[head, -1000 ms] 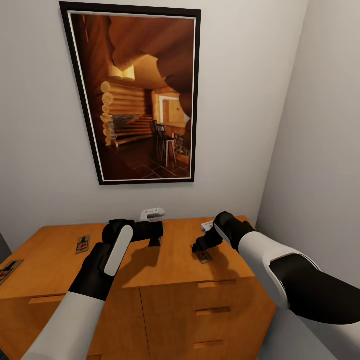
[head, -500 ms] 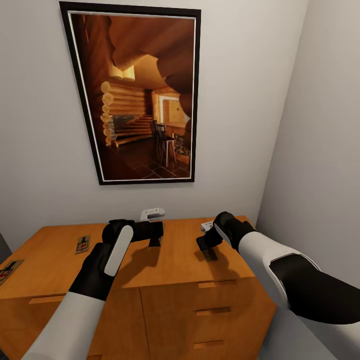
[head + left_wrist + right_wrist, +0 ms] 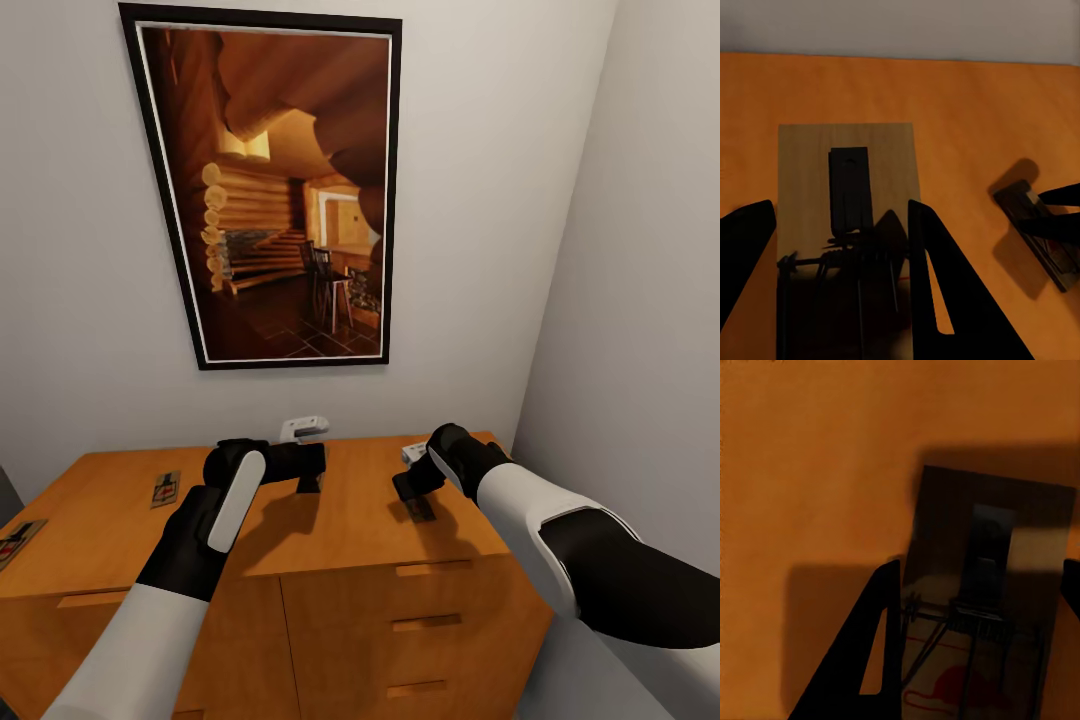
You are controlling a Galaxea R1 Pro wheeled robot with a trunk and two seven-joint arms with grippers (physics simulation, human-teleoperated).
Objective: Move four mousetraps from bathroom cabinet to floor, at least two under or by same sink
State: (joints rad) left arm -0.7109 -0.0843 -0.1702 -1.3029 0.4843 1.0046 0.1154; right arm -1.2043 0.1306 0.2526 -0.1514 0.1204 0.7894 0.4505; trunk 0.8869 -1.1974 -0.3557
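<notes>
Both grippers spread wide over the cabinet [image 3: 330, 520]: left gripper [image 3: 840, 247] straddling 1 mousetrap [image 3: 844, 225], right gripper [image 3: 975, 622] straddling another [image 3: 986, 607]. 2 more mousetraps [image 3: 165, 489] flat at the cabinet's left end.

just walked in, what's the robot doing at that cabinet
Both arms are down on the cabinet top. Each open gripper straddles a mousetrap: the left gripper around one, the right gripper around another. Neither is lifted yet. Two more mousetraps lie at the cabinet's left end.
</notes>
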